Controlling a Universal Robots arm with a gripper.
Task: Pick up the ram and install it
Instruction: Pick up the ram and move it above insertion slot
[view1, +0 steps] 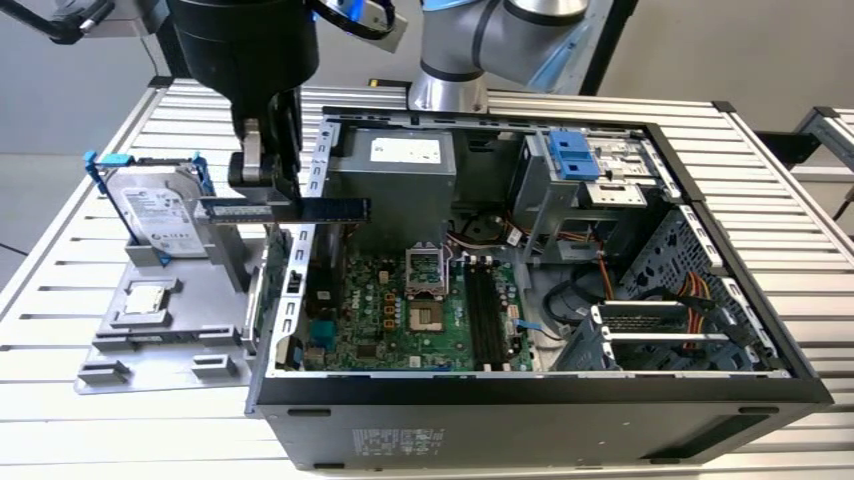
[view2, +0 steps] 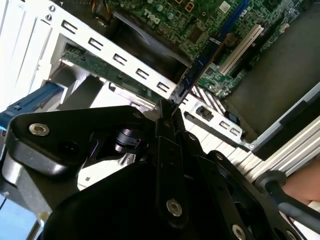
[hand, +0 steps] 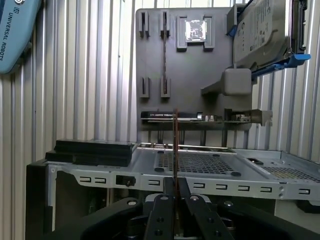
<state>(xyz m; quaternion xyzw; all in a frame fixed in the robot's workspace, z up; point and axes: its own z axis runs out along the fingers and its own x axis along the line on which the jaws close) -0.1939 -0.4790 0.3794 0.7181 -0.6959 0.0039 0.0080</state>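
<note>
- The black two-finger gripper (view1: 271, 190) on the arm was clenched on the ram (view1: 327, 209), a long, thin dark blue circuit-board stick with dark chips along it.
- In the exterior view the ram hung level in the air, gripped near its middle, with both ends free.
- It lay across the perforated metal rear wall of the open black computer case (view1: 534, 395), on the exterior view's left side of the case. One end reached towards the grey plastic holder tray (view1: 174, 335) and the other pointed in over the case.
- In both wrist views the ram appeared edge-on, as a thin strip (view2: 200, 65) (hand: 175, 145) rising from between the closed fingertips (view2: 172, 131) (hand: 186, 192).
- The green motherboard (view1: 400, 320) lay flat in the bottom of the case, well below the ram, and the ram touched nothing on it.
- The tray sat just beside the case on the slatted aluminium table (view1: 134, 440).
- A silver hard drive in a blue bracket (view1: 158, 212) stood upright in the tray.
- A small square silver processor chip (view1: 144, 300) rested in its own recess in the tray.
- In the first wrist view the tray (hand: 190, 70), the drive (hand: 260, 30) and the chip (hand: 195, 29) lay beyond the case wall, behind the ram.
</note>
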